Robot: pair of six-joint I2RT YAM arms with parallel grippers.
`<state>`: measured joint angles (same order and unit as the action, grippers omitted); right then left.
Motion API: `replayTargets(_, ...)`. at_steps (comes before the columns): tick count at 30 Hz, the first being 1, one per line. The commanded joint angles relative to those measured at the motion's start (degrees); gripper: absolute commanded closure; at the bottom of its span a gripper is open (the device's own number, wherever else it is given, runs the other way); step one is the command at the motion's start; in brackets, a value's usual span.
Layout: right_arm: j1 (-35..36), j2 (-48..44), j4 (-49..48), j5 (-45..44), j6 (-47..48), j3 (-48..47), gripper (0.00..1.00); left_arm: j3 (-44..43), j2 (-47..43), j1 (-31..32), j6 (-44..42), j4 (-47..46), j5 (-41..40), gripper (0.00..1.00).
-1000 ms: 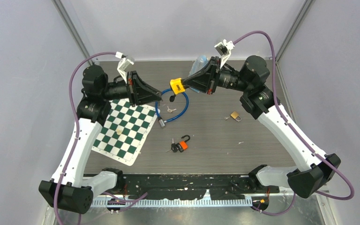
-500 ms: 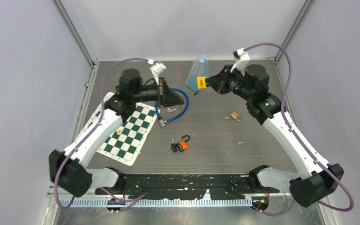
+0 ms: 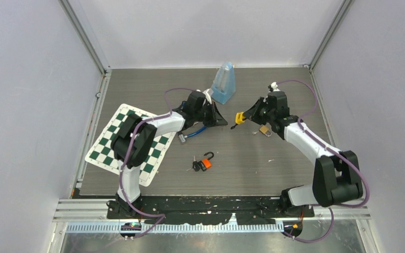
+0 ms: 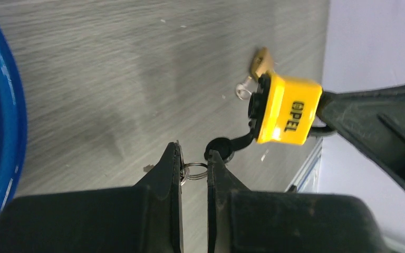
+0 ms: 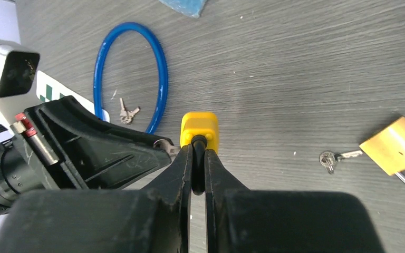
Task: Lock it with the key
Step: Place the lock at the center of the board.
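A: Where do we stand with the yellow padlock (image 4: 287,113)?

B: We have it up off the table (image 3: 274,174), just right of centre in the overhead view. Our right gripper (image 5: 196,153) is pinched narrow on the black shackle (image 5: 197,174), with the yellow body sticking out past the jaws.

A: And the key (image 4: 220,148)?

B: In the left wrist view the black disc just below and left of the padlock is the lock's own keyhole cap. The cap's strap runs to the lock's black underside; the key is not inserted yet. Our left gripper (image 4: 193,154) is almost closed. It nips the wire ring (image 4: 192,169) that hangs off the key, not the head itself.

A: So we count pick-up and mating as done?

B: Pick-up, yes; mating, not yet. What we cannot tell is whether the shackle is pushed home, because the right gripper covers it in both wrist views.

A: What is left, then?

B: Putting the key in, then the turn — and a loose ring gives us little twist, so we may need to take hold of the head. After that, the key comes out. The blue cable lock (image 5: 132,74), the brass padlock (image 5: 395,145) at the right edge and the orange padlock (image 3: 206,163) at lower centre lie on the table — none of them our concern.
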<state>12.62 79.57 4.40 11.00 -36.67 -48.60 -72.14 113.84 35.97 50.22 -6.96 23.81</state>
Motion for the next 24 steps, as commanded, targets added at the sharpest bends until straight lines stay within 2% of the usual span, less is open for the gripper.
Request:
replayTargets(1, -0.3, 4.7, -8.7, 2.8, -1.3, -1.7, 0.95, -6.1, 2.6, 0.6, 3.3, 4.3, -4.7, 0.95)
replayTargets(8, -0.3, 14.5, -11.5, 6.4, -2.1, -1.9, 0.95, -4.1, 2.5, 0.9, 3.6, 8.3, -7.5, 0.81)
replayTargets(10, -0.3, 16.1, -13.0, 7.4, -2.9, -1.5, 0.95, -3.5, 2.1, 0.9, 3.1, 9.4, -8.2, 0.69)
replayTargets(15, -0.3, 19.8, -14.4, 8.9, -4.2, -1.1, 0.94, -3.3, 0.4, 0.9, 0.5, 12.6, -10.2, 0.51)
replayTargets(18, -0.3, 20.9, -13.2, 9.7, -4.0, -1.6, 0.85, -2.9, -2.3, 1.0, -2.9, 14.6, -13.4, 0.47)
replayTargets(24, 0.7, 20.0, -5.5, 8.4, 2.8, -4.2, 0.6, 1.8, -12.5, 1.2, -11.4, 17.1, -21.9, 0.43)
